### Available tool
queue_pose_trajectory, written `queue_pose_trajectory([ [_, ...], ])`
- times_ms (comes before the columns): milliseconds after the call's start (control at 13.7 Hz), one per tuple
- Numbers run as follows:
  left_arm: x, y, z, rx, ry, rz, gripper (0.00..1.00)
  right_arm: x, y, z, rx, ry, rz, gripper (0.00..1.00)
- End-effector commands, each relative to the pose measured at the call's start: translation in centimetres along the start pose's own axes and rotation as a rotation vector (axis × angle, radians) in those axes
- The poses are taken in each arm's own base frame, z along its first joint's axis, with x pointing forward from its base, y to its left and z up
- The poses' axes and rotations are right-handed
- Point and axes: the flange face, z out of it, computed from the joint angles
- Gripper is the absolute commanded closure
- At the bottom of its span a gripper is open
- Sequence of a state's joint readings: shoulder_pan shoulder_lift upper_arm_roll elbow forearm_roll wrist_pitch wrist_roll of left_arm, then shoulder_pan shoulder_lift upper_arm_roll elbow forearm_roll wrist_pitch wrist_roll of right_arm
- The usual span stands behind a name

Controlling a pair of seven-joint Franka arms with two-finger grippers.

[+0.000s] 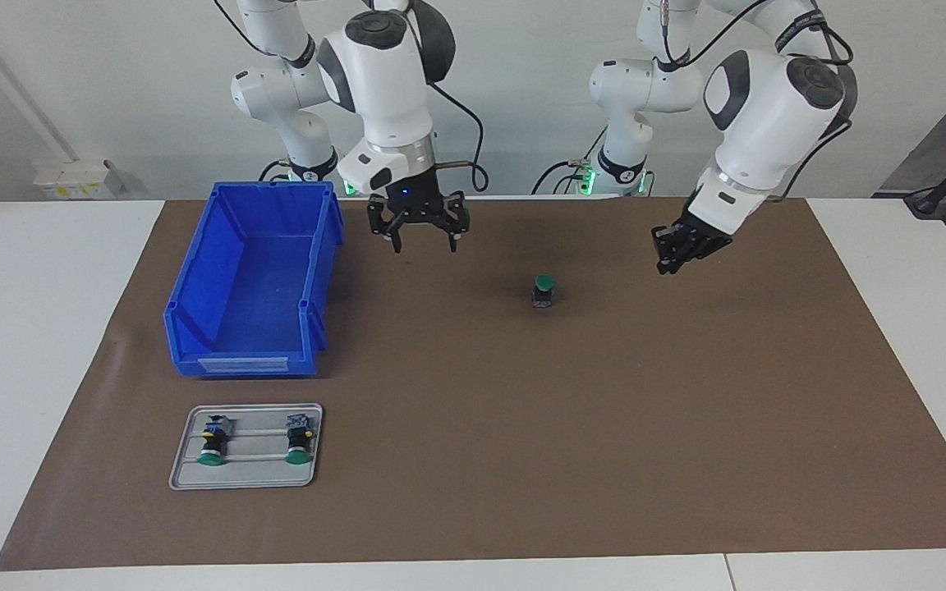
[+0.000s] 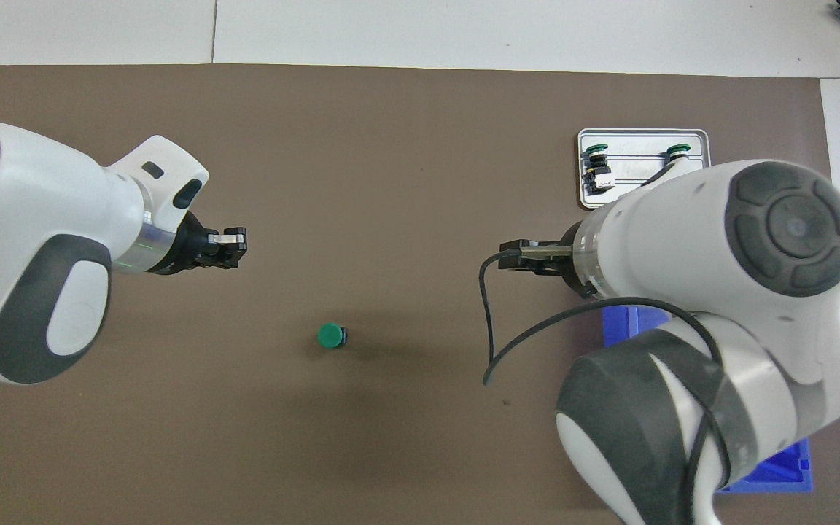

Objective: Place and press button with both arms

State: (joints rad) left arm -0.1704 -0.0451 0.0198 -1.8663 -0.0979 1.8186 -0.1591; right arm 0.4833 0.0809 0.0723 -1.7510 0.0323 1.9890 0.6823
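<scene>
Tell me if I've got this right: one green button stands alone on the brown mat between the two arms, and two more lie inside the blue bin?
Not quite. One green button does stand alone on the brown mat between the arms, but the two others lie on the small grey tray, not in the blue bin, which holds nothing. The facing view shows this.

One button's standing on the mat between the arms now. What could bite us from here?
1. The button stands upright, green cap up, on a narrow base with nothing bracing it; an off-centre press could tip it.
2. The right gripper hangs with open jaws beside the blue bin; swinging toward the tray could clip the bin's wall.
3. The left gripper hangs tilted near the button; it may need squaring up first.
</scene>
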Motion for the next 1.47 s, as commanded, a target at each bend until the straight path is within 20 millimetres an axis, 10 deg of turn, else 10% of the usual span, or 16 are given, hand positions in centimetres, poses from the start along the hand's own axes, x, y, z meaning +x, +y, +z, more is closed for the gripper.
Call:
queue_pose_trajectory([
  [0, -1.0, -3.5, -3.0, 0.111, 0.015, 0.056, 0.69, 0.4, -6.5, 2.1, 0.001, 0.02, 0.079, 0.05],
  [220, -0.5, -6.0, -6.4, 0.111, 0.058, 0.031, 0.55, -1.9, -11.3, 5.7, -0.03, 0.016, 0.098, 0.08],
  [440, -0.2, -5.8, -9.0, 0.109, 0.112, 0.03, 0.01, -4.2, -15.7, 9.1, -0.068, 0.036, 0.075, 0.09],
  [659, -0.4, -5.7, -10.4, 0.11, 0.128, 0.023, 0.0, -6.6, -21.6, 14.1, -0.098, 0.077, 0.05, 0.1],
  [1392, -0.9, -5.6, -10.3, 0.116, 0.093, 0.029, 0.0, -10.7, -19.1, 20.5, -0.155, 0.086, -0.075, 0.1],
])
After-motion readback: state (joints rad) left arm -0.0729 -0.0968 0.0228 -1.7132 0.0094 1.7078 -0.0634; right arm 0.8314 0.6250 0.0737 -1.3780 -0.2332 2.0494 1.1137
